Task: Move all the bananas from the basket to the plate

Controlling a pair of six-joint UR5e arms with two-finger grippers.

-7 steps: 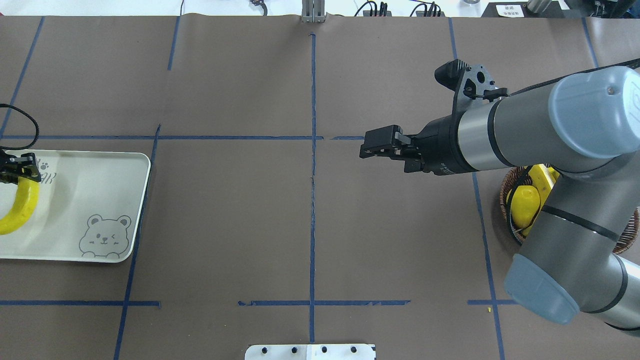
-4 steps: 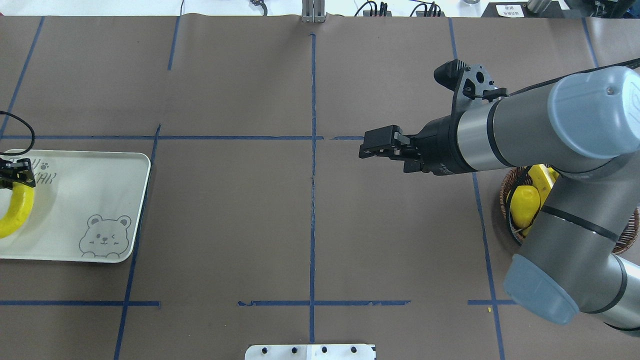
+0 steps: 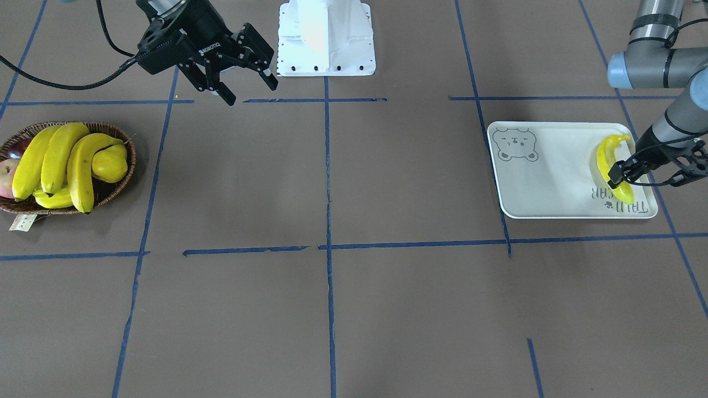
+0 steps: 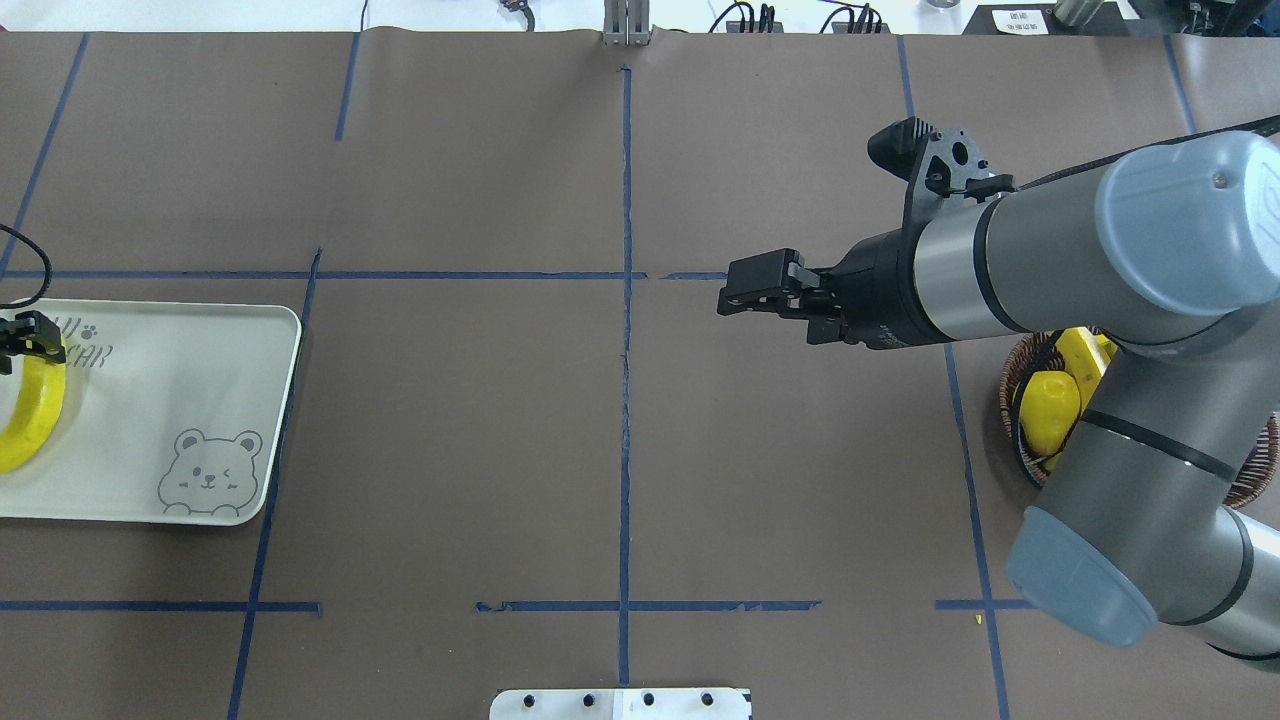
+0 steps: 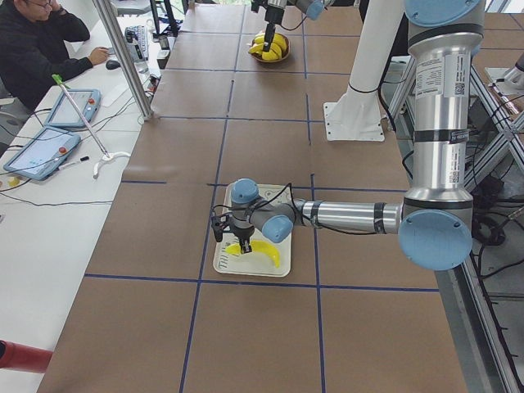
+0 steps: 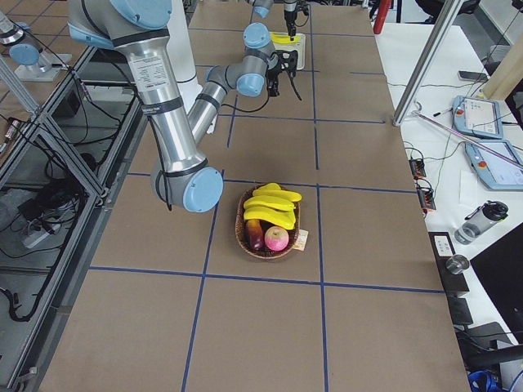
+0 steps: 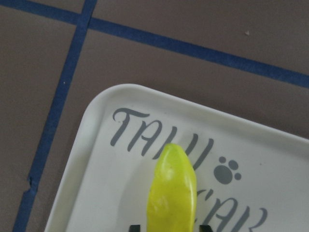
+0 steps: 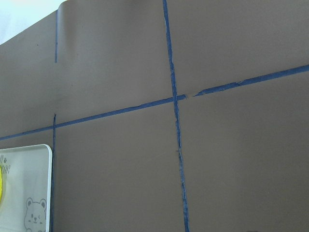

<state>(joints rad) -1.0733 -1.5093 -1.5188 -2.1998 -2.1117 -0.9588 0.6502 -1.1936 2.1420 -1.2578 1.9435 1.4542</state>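
The white bear-print plate (image 3: 553,182) lies at the table's left end (image 4: 170,400). My left gripper (image 3: 625,176) is opening around one end of a banana (image 3: 605,155) that lies low over the plate near the "TAIJI BEAR" lettering; in the left wrist view the banana (image 7: 173,193) sits between the two fingertips. The wicker basket (image 3: 119,185) at the right end holds three more bananas (image 3: 55,157). My right gripper (image 3: 249,91) is open and empty, above the table and well away from the basket (image 4: 725,298).
The basket also holds a yellow pear (image 3: 110,163), a red apple (image 3: 5,177) and a dark red fruit (image 3: 52,200). In the overhead view my right arm (image 4: 1150,400) covers most of the basket. The robot's white base (image 3: 326,38) is at the table edge.
My left gripper has moved with the banana toward the plate's outer left edge. The right arm has not moved.
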